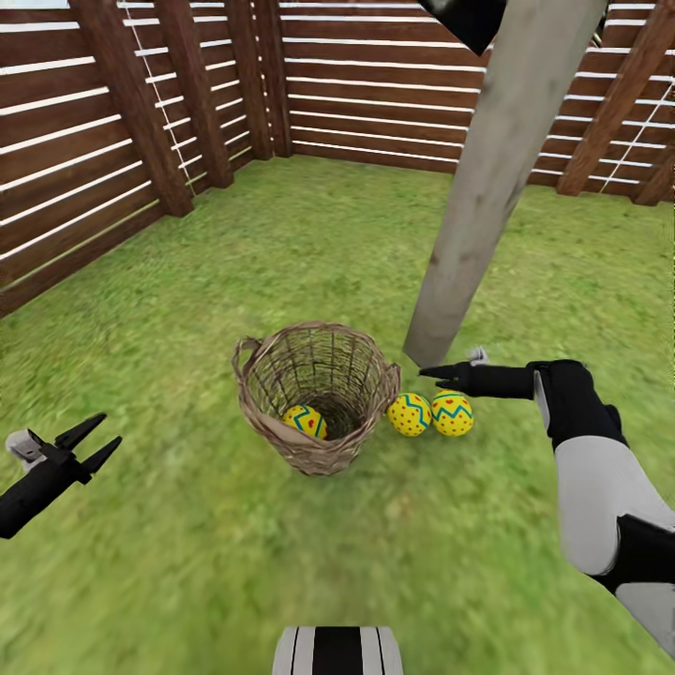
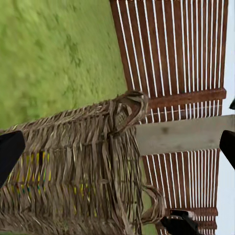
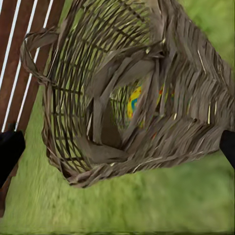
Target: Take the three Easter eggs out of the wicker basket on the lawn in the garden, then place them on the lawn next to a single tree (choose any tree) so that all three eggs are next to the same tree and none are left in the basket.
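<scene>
On the mottled green lawn [image 1: 187, 525], hemmed by a dark brown slatted wooden fence [image 1: 84, 141], stands the wicker basket [image 1: 319, 394], a round bucket shape of tan open weave with small loop handles at its rim. One Easter egg [image 1: 305, 421] lies inside it at the bottom, yellow with a blue zigzag band; through the weave it shows as patches of colour in the right wrist view [image 3: 133, 100]. Two more Easter eggs rest on the grass just beside the basket's right side, one [image 1: 410, 413] touching or nearly touching the wicker, the other [image 1: 452, 413] against the first. Right behind them rises the tree [image 1: 497, 178], its smooth pale grey-beige trunk leaning across the head view.

The right end effector [image 1: 433, 372] hovers just above the two eggs near the foot of the trunk, its black fingers pointing toward the basket; whether they are spread or closed I cannot tell. The left end effector [image 1: 94, 442] hangs released, fingers apart and grasping nothing, well to the left of the basket, whose woven wall [image 2: 73, 171] fills much of its wrist camera.
</scene>
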### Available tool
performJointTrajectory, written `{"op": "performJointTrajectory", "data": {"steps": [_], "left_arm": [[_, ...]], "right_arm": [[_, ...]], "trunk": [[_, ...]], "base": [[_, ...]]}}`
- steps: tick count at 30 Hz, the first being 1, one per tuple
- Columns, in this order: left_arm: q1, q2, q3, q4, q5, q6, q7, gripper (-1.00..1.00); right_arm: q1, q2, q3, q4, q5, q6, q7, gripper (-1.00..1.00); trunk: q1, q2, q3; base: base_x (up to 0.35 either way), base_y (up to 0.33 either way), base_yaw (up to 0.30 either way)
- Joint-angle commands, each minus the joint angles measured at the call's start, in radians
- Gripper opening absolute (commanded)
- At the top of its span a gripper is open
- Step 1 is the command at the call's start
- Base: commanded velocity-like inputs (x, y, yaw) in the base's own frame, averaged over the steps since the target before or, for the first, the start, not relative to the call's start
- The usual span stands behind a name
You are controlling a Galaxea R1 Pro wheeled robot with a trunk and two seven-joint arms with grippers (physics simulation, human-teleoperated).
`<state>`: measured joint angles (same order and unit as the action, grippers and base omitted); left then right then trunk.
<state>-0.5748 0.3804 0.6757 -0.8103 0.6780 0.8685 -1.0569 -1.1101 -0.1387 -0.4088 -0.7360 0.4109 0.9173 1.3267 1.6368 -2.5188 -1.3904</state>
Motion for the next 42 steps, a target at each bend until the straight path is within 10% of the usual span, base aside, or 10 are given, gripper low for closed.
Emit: {"op": "performJointTrajectory", "data": {"steps": [1,9,37,42], "left_arm": [[0.000,0.000,0.001,0.000,0.002,0.005,-0.001,1.00],[0.000,-0.001,0.000,0.001,0.001,0.004,0.000,1.00],[0.000,-0.006,-0.006,0.003,0.001,0.002,-0.003,1.00],[0.001,-0.021,-0.003,0.001,0.003,-0.010,-0.088,1.00]], "right_arm": [[0.003,0.009,0.018,-0.010,0.011,0.007,-0.007,1.00],[0.042,0.047,0.104,-0.164,0.013,0.021,-0.061,1.00],[0.077,0.057,0.110,-0.251,0.009,0.025,-0.071,1.00],[0.079,0.057,0.111,-0.253,0.011,0.025,-0.073,1.00]], "trunk": [[-0.001,0.000,0.003],[-0.004,0.002,0.034],[-0.017,0.008,0.142],[-0.017,0.008,0.142]], "base": [[0.000,0.000,0.000],[0.000,0.000,0.000],[0.000,0.000,0.000],[0.000,0.000,0.000]]}}
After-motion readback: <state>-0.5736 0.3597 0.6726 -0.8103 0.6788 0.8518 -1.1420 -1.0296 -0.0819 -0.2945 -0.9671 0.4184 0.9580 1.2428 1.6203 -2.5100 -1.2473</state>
